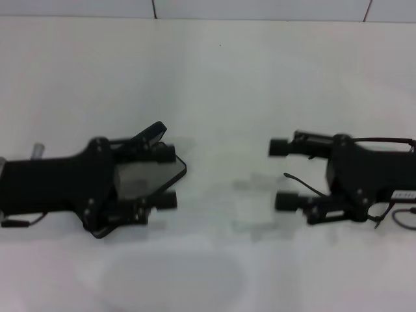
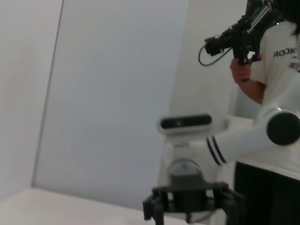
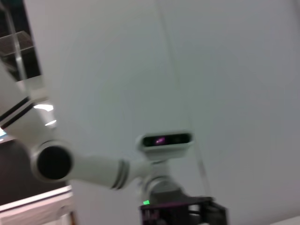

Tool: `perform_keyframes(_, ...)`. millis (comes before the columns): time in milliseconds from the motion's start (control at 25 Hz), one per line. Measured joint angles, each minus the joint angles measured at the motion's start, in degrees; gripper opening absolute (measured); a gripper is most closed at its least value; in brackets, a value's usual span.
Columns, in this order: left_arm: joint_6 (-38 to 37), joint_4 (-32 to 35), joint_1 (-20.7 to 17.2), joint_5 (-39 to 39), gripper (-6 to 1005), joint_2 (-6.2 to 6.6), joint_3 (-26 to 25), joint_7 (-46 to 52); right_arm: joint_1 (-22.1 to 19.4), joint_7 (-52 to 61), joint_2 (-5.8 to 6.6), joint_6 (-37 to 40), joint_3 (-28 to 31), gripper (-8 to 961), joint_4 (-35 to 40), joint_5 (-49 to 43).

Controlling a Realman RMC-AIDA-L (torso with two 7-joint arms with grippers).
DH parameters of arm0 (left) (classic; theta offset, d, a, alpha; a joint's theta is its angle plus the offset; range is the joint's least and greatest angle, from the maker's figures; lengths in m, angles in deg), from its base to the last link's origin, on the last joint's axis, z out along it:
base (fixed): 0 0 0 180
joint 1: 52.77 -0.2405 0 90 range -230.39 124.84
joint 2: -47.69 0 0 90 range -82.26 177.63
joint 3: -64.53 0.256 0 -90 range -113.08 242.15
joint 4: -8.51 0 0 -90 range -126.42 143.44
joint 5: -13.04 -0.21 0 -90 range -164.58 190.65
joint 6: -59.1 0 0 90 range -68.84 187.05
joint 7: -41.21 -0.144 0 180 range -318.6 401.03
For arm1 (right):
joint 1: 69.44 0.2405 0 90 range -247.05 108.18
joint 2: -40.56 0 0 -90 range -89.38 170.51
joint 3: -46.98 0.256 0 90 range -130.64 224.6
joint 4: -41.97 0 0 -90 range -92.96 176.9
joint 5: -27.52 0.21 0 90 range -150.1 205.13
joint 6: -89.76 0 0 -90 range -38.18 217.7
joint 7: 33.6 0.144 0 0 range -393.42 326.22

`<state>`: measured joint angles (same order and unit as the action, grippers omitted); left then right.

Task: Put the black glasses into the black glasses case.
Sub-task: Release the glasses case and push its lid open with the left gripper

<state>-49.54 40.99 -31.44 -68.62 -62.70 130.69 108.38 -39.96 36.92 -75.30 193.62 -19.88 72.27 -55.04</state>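
The black glasses case (image 1: pixel 144 174) lies open on the white table at the left, grey lining up, with a dark flap (image 1: pixel 153 132) raised at its far side. My left gripper (image 1: pixel 166 177) hovers over it, open, one finger (image 1: pixel 162 153) on each side of the lining. At the right, my right gripper (image 1: pixel 283 173) is open and faces the left one. Of the black glasses only a thin curved temple (image 1: pixel 305 185) shows between its fingers, plus a thin bar (image 1: pixel 383 138) by the wrist; the lenses are hidden under the hand.
The white table (image 1: pixel 214 84) runs back to a tiled wall. A cable (image 1: pixel 403 220) loops at the right edge. In the left wrist view a person (image 2: pixel 276 84) stands behind my white arm (image 2: pixel 243 138), holding a black device.
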Motion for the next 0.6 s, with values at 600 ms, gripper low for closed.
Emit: perform_keyframes(600,14.4,60.8,-1.3,-35.2,629,-9.37,-9.8,52.9,-8.8,-3.1,0.69,5.8,19.7,850,0.7,0.5)
